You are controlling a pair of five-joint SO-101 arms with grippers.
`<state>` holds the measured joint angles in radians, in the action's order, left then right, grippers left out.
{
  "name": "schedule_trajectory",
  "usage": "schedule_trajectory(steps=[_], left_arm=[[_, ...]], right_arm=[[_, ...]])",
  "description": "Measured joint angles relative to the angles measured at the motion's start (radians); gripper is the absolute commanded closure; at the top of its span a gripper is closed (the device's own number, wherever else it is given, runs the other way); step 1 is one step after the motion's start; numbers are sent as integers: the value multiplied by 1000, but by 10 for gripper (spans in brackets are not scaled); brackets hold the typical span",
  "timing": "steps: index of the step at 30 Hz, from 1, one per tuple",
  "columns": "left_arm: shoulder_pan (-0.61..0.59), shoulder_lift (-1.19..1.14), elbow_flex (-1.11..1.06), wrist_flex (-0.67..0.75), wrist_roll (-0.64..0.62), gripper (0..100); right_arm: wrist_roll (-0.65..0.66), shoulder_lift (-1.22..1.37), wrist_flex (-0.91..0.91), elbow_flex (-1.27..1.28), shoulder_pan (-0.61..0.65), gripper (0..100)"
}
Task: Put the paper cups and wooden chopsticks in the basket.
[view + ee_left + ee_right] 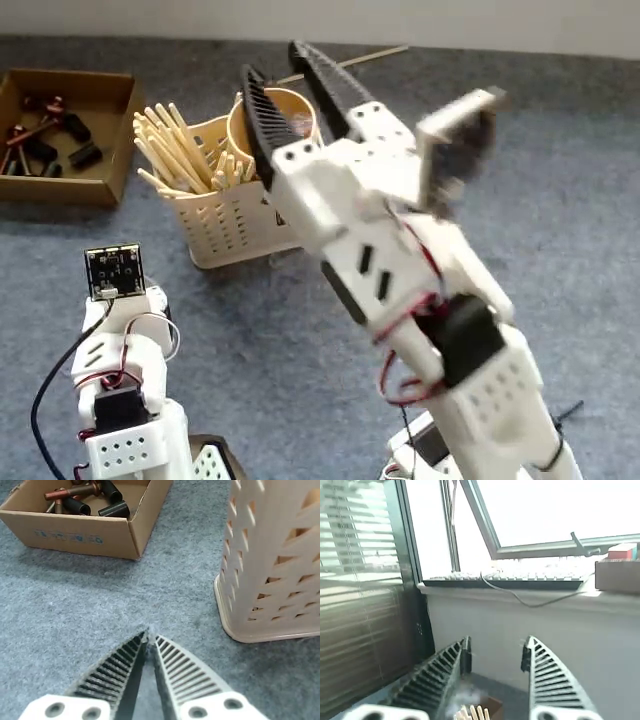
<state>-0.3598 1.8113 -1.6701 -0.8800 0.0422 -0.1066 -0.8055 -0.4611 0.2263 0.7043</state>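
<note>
Beside a brown cardboard box of bolts (pixel 65 140), the left tool (pixel 149 637) sits fingers together over the grey table (pixel 560 150). Pale wooden chopsticks (pixel 180 150) fan from the cream slotted plastic basket (pixel 235 225), which also holds a tan paper cup (pixel 287 100). Above it, the right tool (pixel 272 58) gapes apart.

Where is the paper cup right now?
In the high view, the paper cup sits inside the basket, beside the wooden chopsticks on their right, with the open right gripper over it.

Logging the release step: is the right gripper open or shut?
Open. The right gripper has its fingers clearly apart with nothing between them. The high view shows the same gap.
</note>
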Motion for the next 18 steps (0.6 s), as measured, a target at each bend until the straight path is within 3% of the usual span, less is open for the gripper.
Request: schedule_trajectory(steps=[8, 18], left_arm=[[0, 0, 0, 0, 0, 992], [0, 0, 0, 0, 0, 992]], right_arm=[[-15, -109, -12, -6, -184, 829], [-244, 61, -12, 3, -508, 829]])
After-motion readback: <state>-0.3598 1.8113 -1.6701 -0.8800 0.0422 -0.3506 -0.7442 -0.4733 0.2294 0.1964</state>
